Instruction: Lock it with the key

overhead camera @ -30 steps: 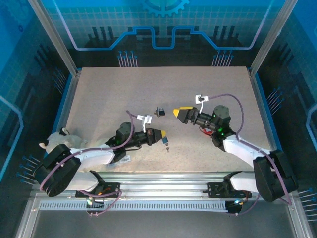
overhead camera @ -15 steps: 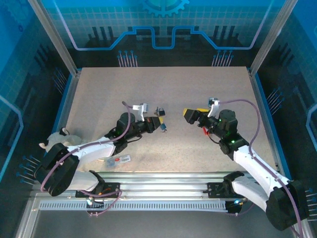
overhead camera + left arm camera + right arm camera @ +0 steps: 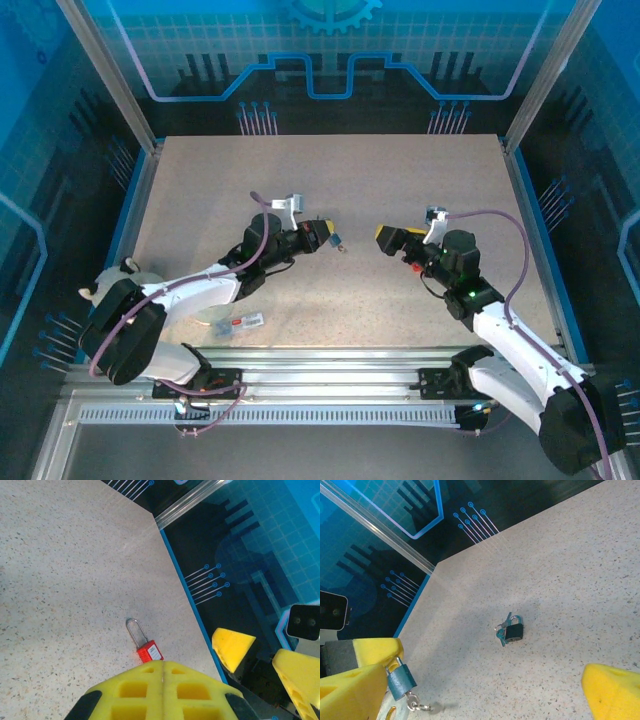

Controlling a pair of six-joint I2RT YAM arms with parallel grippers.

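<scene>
Clamping a small blue-grey padlock (image 3: 400,680) at its tips, the left tool (image 3: 162,664) has its yellow fingers pressed together, w/ no gap btwn them in the left wrist view. The padlock hangs shackle-up, a key (image 3: 414,703) on a ring dangling from its underside, above the desk (image 3: 200,190). Left arm reaches high twd the desk's ctr. The right tool (image 3: 388,238) faces it from the right, apart from it, jaws spread wide & holding nothing. Further off in the right wrist view, a dark padlock (image 3: 514,630) lies flat on the desk w/ bluish keys touching its side. A red padlock (image 3: 148,651) w/ a silver shackle lies on the desk just past the left tool's tips in the left wrist view; from the top it sits beside the right arm. By the left arm's base there's a pale plush toy (image 3: 120,282) at the desk's left edge, and a small clear packet (image 3: 240,322) near the front edge.
</scene>
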